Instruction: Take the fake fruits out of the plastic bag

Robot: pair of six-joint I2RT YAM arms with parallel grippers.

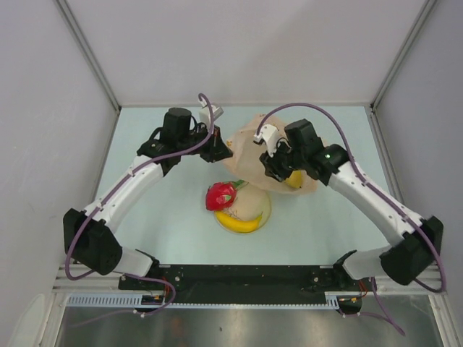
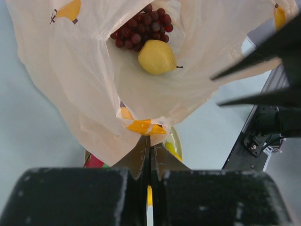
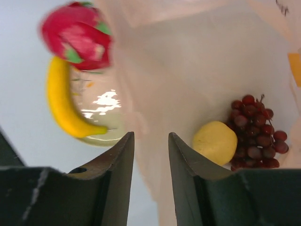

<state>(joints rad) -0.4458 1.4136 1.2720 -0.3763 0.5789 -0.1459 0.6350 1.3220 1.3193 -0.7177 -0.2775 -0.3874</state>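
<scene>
the pale blue-green table [image 1: 159,238] carries everything, with the left arm [image 1: 137,177] and right arm [image 1: 369,191] both reaching in over its middle. the plastic bag [image 2: 84,70] lies crumpled toward the far side, a thin peach film with orange printing, its mouth gaping toward the left wrist camera and its near edge draped over the far rim of the plate [image 3: 99,118]. the plate sits just in front of the bag, near the table's middle.

two of the fake fruits are out on the plate: the banana [image 1: 239,224] curves along its near edge and the red fruit [image 1: 220,195] with green bits rests at its left side, touching the banana's end. the other two are inside the bag, on its floor: the grape bunch [image 2: 143,26] deeper in, and the yellow pear [image 2: 156,57] pressed against the grapes' near side.

the left gripper [image 2: 149,139] has its jaws fully closed, pinching the bag's rim at an orange-printed fold and holding that edge up. the right gripper [image 3: 150,136] hovers over the bag with its jaws partly apart and nothing clamped; bag film shows through the gap, and the pear lies just beside its right finger.
</scene>
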